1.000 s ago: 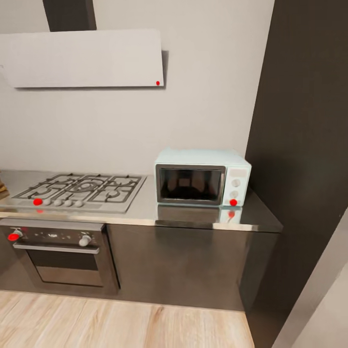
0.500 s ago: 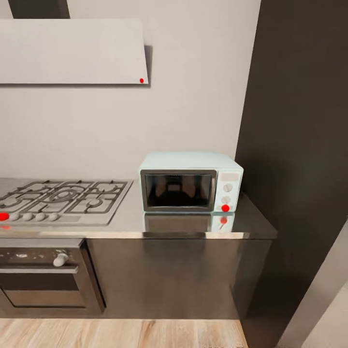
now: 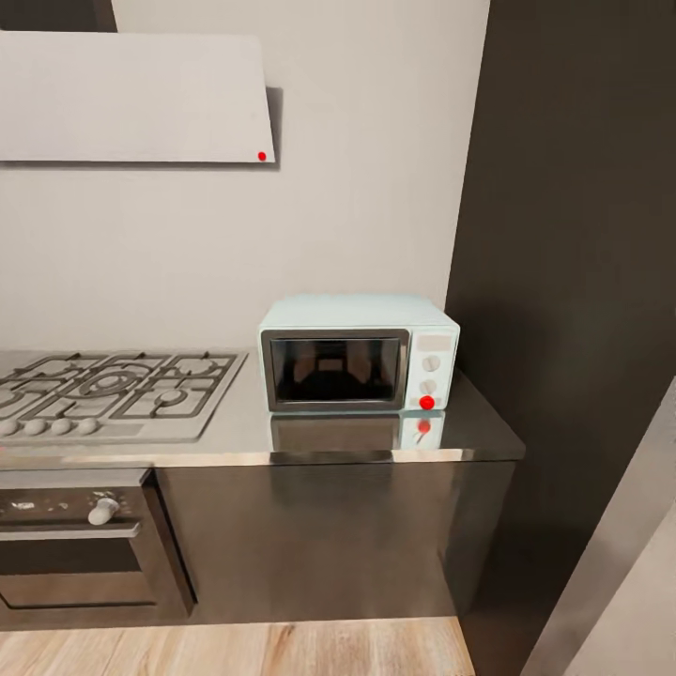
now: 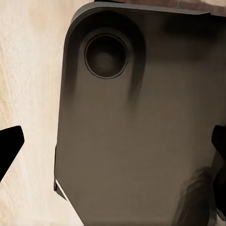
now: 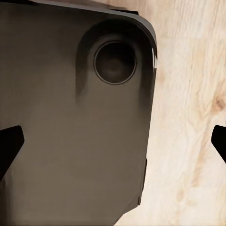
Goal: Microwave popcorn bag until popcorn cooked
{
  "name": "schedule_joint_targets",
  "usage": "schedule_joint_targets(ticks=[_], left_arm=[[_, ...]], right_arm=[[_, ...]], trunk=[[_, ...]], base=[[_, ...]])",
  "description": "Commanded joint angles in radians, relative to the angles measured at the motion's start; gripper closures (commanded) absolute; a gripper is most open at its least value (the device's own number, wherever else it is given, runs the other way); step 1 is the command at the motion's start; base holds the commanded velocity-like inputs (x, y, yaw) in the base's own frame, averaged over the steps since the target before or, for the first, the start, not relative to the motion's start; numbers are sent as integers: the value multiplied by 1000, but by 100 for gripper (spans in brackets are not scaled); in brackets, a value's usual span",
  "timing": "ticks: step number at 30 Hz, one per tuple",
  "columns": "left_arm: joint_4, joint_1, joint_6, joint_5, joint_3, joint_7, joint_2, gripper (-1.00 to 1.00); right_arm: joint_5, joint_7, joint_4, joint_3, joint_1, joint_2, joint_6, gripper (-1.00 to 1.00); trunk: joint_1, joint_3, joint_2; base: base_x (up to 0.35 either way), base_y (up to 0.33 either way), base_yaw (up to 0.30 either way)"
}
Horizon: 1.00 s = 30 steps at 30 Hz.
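A home kitchen: gas hob, built-in oven, white hood, microwave on a grey countertop.

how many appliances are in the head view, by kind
microwave: 1
gas hob: 1
oven: 1
hood: 1
total: 4

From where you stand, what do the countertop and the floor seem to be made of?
The countertop looks like polished grey metal, maybe steel: it mirrors the microwave above it. The floor looks like pale wood or laminate, matte, with visible grain lines.
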State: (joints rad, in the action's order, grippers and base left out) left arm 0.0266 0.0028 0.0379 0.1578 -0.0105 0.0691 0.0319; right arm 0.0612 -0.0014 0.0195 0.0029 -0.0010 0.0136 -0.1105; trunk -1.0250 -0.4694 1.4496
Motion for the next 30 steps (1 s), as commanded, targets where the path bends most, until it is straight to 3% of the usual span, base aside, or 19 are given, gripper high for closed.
schedule_joint_targets(ticks=[1,9,11,13,15,18,20,23,24,26,28,30], left_arm=[[1,0,2,7,-2,3,0,-100],[1,0,2,7,-1,3,1,-100],[1,0,2,8,0,3,2,-100],[1,0,2,8,0,3,2,-100],[1,0,2,8,0,3,1,-100],[1,0,3,8,0,3,0,-100],[1,0,2,8,0,3,0,-100],[1,0,2,8,0,3,0,-100],[1,0,3,7,0,3,0,-100],[1,0,3,7,0,3,0,-100],[1,0,3,7,0,3,0,-100],[1,0,3,7,0,3,0,-100]], right_arm=[[7,0,2,-1,-1,1,-7,-100],[7,13,2,-1,-1,5,-8,-100],[22,12,-64,2,-1,1,8,-100],[134,13,-255,19,-2,-11,105,-100],[200,17,-418,26,-2,-35,223,-100],[224,29,-587,30,-2,-76,368,-100],[232,55,-780,40,-2,-109,512,-100],[234,119,-1109,138,-2,-117,697,-100],[234,132,-1245,151,-2,-118,764,-100],[235,132,-1383,156,-2,-118,804,-100],[236,126,-1451,156,-16,-119,821,-100],[232,122,-1477,151,-109,-119,843,-100]], trunk=[[0,-1,0],[0,-1,0],[0,-1,0],[0,-1,0],[0,-1,0],[0,-1,0],[0,-1,0],[0,-1,0],[0,-1,0],[0,-1,0],[0,-1,0],[0,-1,0]], base=[[0,0,0],[0,0,0],[0,0,0],[0,0,0],[0,0,0],[0,0,0],[0,0,0],[0,0,0],[0,0,0],[0,0,0],[0,0,0],[0,0,0]])
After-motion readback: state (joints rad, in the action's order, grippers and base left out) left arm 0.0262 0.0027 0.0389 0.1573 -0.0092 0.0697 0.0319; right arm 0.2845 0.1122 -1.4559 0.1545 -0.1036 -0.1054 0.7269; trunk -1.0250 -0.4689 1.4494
